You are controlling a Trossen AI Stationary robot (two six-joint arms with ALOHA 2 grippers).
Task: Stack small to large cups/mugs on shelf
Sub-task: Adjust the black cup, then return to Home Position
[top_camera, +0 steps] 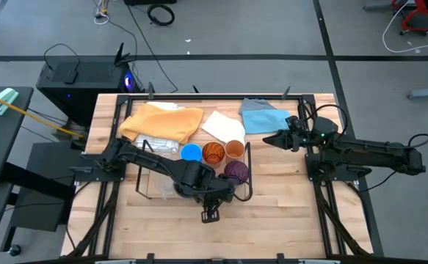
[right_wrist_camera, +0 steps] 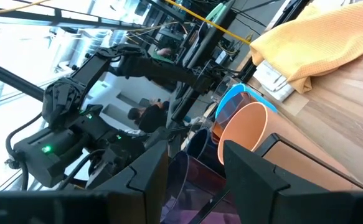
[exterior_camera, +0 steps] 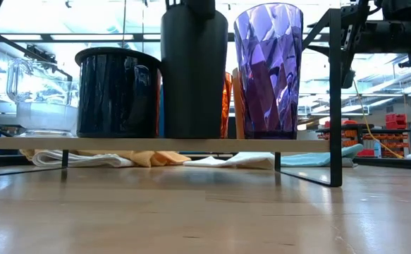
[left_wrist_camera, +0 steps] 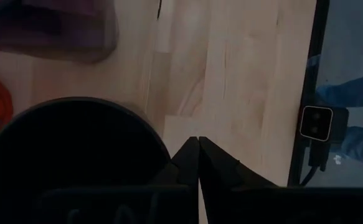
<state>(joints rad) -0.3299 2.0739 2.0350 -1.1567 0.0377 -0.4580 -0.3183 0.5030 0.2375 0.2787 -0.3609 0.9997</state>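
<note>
L gripper [left_wrist_camera: 198, 163], fingers closed and empty, beside black cup [exterior_camera: 194, 70] on shelf [exterior_camera: 156, 144]; R gripper [right_wrist_camera: 193, 171] half-open, idle; next: regrasp cup.

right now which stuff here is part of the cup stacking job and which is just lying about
Job:
- shelf
- purple tumbler
- black cup
- navy mug
- light-blue mug
- amber tumbler
- small orange cup

Lying about:
- yellow cloth
- white cloth
- blue cloth
</note>
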